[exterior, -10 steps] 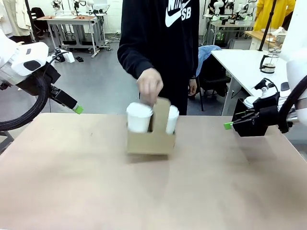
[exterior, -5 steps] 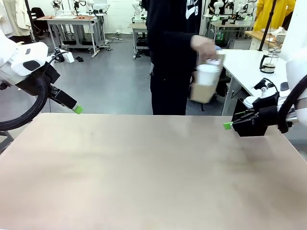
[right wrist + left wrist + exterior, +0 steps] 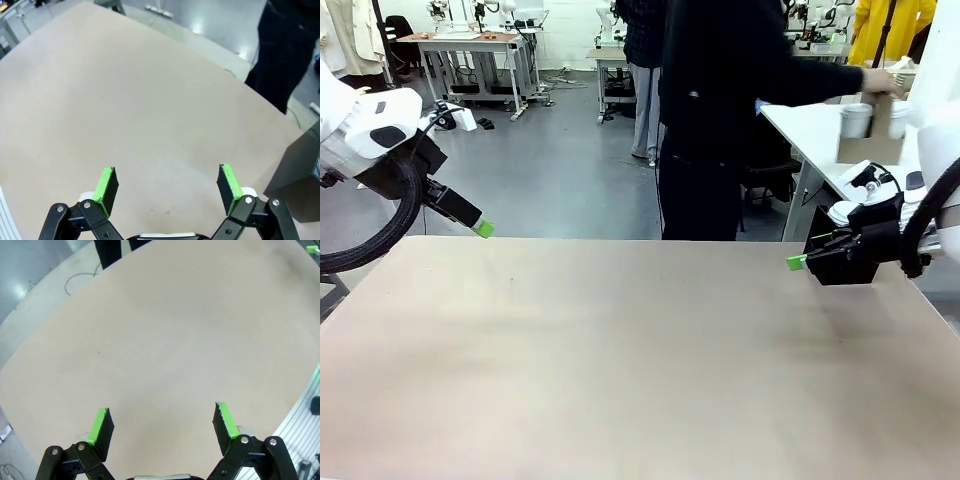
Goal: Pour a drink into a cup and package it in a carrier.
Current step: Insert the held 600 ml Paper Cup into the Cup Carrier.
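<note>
Tan surface (image 3: 620, 360), matte, faintly mottled, running wide across the front view. Left gripper (image 3: 480, 228) held above the far left corner, green pads at the tip; in the left wrist view its fingers (image 3: 101, 426) are spread wide with nothing between them. Right gripper (image 3: 796, 262) hangs above the right edge, pointing inward; in the right wrist view its fingers (image 3: 107, 184) are likewise spread apart and hold nothing. Person (image 3: 720, 110) in dark clothing stands at the far side, turned toward picture right, arm stretched out, hand (image 3: 880, 78) on the handle panel of the brown carrier (image 3: 878, 140), held over a white side table (image 3: 810, 125) well beyond the surface. A white cup (image 3: 856, 120) sits in the carrier's near slot; a second cup is partly hidden behind the panel. Cup contents cannot be seen. Room: grey polished floor (image 3: 550, 170), workbenches (image 3: 470, 50) with equipment at the far left, a glass coffee press (image 3: 880, 128) on the side table, yellow garment (image 3: 895, 25) at the upper right. A cable (image 3: 82, 277) lies on the floor past the surface edge in the left wrist view.
</note>
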You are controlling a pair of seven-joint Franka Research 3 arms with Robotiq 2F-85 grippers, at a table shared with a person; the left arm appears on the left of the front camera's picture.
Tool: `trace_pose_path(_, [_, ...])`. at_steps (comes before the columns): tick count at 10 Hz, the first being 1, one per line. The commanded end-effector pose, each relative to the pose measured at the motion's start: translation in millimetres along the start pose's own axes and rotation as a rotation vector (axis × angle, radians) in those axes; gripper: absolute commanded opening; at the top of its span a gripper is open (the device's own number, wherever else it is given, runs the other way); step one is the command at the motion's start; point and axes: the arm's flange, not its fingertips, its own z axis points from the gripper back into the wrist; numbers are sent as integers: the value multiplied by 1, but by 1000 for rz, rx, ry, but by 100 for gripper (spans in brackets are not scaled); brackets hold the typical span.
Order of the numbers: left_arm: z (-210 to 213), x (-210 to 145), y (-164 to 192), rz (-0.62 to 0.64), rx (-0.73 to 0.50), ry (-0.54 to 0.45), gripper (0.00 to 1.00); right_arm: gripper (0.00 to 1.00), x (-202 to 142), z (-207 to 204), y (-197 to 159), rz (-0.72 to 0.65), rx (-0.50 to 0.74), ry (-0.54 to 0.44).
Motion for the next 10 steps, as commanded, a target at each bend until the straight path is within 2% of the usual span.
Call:
trace_pose_path(1, [1, 0, 0, 5, 5, 7, 100, 100, 1, 0, 0, 4, 0, 1])
trace_pose_path(10, [1, 0, 0, 5, 5, 7, 100, 100, 1, 0, 0, 4, 0, 1])
